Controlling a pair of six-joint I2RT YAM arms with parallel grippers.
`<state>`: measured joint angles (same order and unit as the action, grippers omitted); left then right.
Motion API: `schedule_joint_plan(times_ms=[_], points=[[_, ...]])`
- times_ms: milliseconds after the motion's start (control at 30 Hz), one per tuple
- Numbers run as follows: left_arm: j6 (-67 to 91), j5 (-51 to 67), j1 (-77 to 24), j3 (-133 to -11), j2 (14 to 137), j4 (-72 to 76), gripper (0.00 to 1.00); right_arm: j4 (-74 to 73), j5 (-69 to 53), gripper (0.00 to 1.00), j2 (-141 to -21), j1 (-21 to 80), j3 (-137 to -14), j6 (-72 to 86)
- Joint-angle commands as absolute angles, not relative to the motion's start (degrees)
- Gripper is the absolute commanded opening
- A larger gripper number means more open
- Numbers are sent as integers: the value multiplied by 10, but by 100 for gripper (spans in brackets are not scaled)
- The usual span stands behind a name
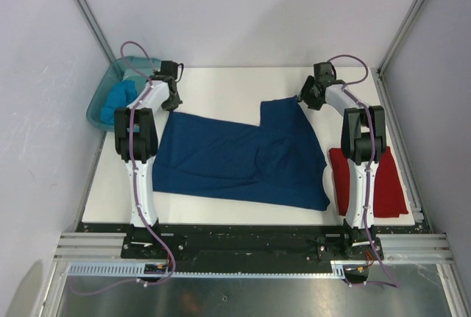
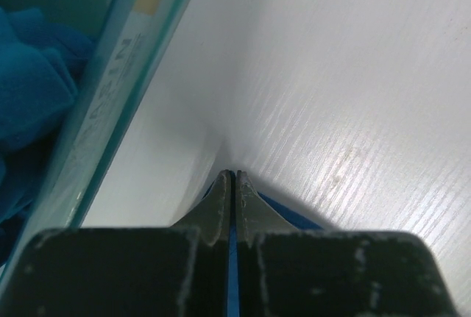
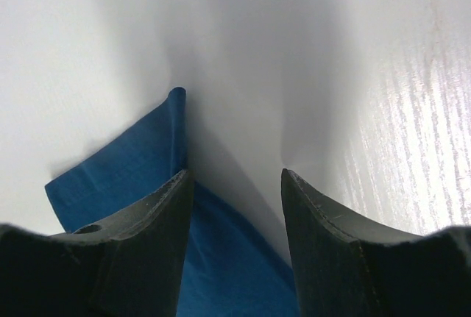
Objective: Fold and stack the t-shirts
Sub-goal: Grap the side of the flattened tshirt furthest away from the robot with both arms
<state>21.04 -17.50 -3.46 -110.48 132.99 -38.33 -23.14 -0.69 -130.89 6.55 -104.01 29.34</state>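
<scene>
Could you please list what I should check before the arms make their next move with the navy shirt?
1. Left gripper shut on the navy shirt: ok.
2. Right gripper holding that shirt: not ok, jaws open, cloth beside one finger.
3. Turquoise shirt out of the way in the tub: ok.
4. Red shirt clear of the navy one: cannot tell, their edges look very close.
</scene>
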Motion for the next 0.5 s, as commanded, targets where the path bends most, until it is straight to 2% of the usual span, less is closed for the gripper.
schedule_joint_plan(times_ms=[0, 467], points=[[212, -167, -30, -1122, 1319, -380, 0, -229, -25, 56, -1304, 68, -1059, 301], [210, -162, -26, -1120, 1321, -380, 0, -194, -63, 56, -1306, 70, -1065, 319]])
